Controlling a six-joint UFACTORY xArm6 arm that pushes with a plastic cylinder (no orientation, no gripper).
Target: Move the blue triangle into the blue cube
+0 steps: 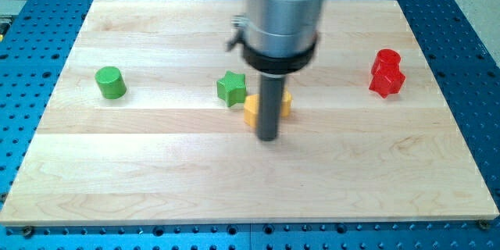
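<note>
Tip [268,137] against yellow block [251,109]

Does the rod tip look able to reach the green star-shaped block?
Likely yes, but not straight: a yellow block sits between my tip and the green star-shaped block; skirting to the view's left looks clear.

Pale, matt wooden board [156,148] on perforated blue metal table [31,16]

On the pale wooden board [156,156] I count two green blocks: one cylinder [111,83] and one star [231,88]. Two yellow blocks sit partly hidden, shapes unclear. Two red blocks [386,73] touch.
</note>
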